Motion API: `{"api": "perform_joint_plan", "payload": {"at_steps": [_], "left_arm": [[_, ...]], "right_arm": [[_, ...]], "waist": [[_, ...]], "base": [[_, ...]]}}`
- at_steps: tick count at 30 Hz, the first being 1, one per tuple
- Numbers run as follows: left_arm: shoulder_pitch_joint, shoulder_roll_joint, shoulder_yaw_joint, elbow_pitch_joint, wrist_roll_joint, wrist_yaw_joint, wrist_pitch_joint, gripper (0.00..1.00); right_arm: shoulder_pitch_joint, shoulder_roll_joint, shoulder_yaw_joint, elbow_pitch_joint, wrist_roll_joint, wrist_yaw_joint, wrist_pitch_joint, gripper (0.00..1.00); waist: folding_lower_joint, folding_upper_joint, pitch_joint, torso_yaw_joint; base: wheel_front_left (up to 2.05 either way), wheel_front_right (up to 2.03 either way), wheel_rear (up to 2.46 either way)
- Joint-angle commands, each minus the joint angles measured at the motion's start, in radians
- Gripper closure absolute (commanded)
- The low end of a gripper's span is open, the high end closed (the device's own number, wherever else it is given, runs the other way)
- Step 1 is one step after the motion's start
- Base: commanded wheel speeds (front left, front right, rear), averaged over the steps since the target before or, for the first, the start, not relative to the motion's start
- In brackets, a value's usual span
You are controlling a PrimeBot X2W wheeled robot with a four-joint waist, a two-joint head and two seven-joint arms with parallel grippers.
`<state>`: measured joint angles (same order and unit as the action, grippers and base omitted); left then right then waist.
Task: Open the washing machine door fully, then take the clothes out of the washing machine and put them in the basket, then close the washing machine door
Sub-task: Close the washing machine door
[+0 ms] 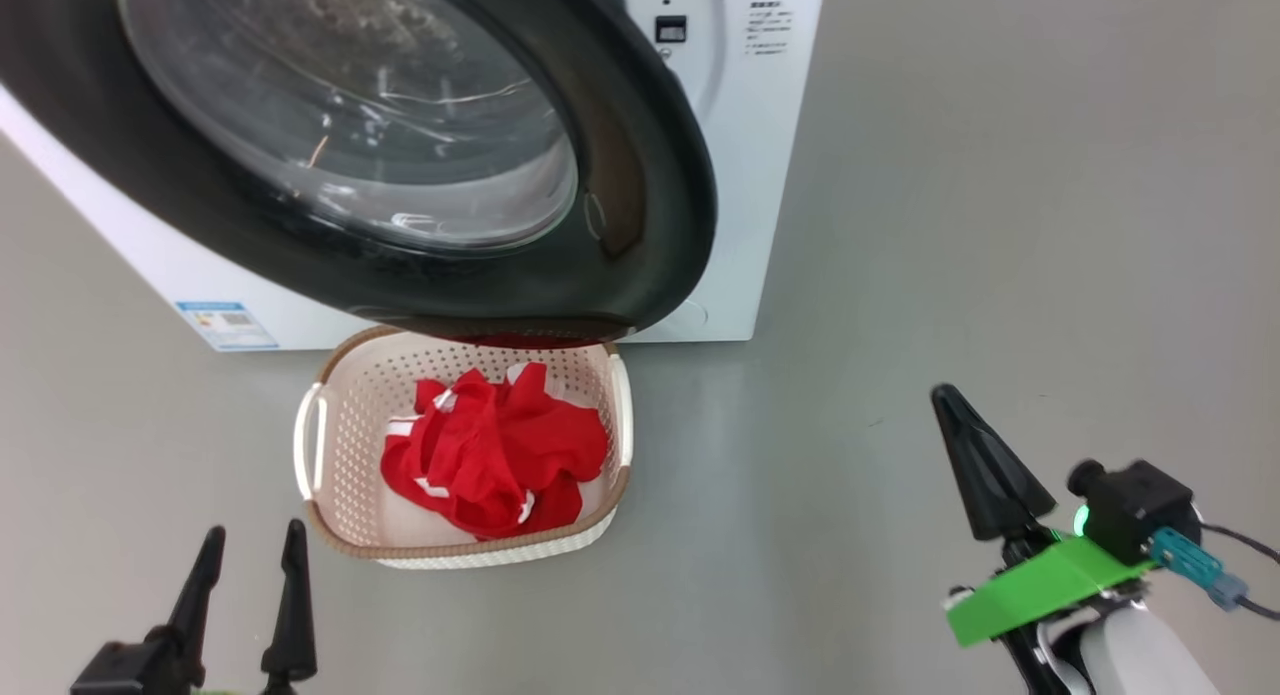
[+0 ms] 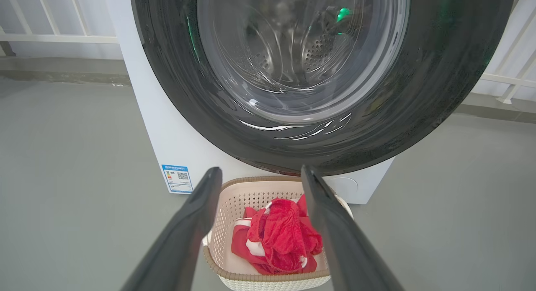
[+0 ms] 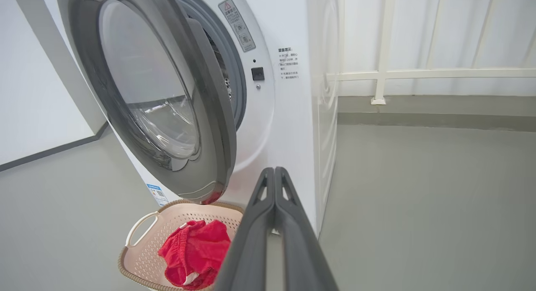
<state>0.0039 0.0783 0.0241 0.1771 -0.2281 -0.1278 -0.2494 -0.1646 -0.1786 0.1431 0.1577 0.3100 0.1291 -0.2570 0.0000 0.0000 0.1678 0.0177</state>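
Left claw point(image 1: 255, 527) spread, empty, cream perforated plastic basket point(image 1: 345, 445) holding crumpled red white-trimmed garment point(image 1: 500, 445) just ahead; right claw point(image 1: 945, 395) pinched shut, glossy black-rimmed glass door point(image 1: 640, 175) ajar beyond.

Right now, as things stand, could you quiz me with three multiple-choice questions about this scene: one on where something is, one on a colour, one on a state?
1. Where do the clothes lie?
A. inside the drum
B. in the basket
C. spread on the floor

2. What colour are they mostly?
A. red
B. blue
C. yellow

3. How does the washing machine door stand?
A. latched shut
B. taken off
C. swung partly open, away from the washing machine

Answers:
1 B: the heap sits within the perforated walls.
2 A: it is bright red with white trim.
3 C: the right wrist view shows a gap between the door's free edge and the white front.
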Motion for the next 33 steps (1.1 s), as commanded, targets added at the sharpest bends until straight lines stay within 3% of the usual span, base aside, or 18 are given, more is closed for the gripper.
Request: {"api": "perform_joint_plan", "payload": {"at_steps": [1, 18, 33], "left_arm": [[-0.048, 0.010, 0.024, -0.031, 0.008, -0.003, -0.012, 0.00], [-0.120, -0.015, -0.019, -0.042, 0.000, -0.003, -0.012, 0.00], [-0.211, -0.026, -0.046, -0.041, -0.017, -0.003, -0.012, 0.00]], "right_arm": [[-0.048, 0.002, 0.039, -0.020, 0.007, 0.002, -0.005, 1.00], [-0.293, 0.004, 0.169, 0.090, 0.026, 0.002, -0.005, 1.00], [-0.495, 0.002, 0.174, 0.196, 0.034, 0.002, -0.005, 1.00]], "waist": [[0.0000, 0.0000, 0.010, 0.022], [0.0000, 0.0000, 0.112, 0.132], [0.0000, 0.0000, 0.231, 0.192]], "base": [[0.00, 0.00, 0.00], [0.00, 0.00, 0.00], [0.00, 0.00, 0.00]]}}
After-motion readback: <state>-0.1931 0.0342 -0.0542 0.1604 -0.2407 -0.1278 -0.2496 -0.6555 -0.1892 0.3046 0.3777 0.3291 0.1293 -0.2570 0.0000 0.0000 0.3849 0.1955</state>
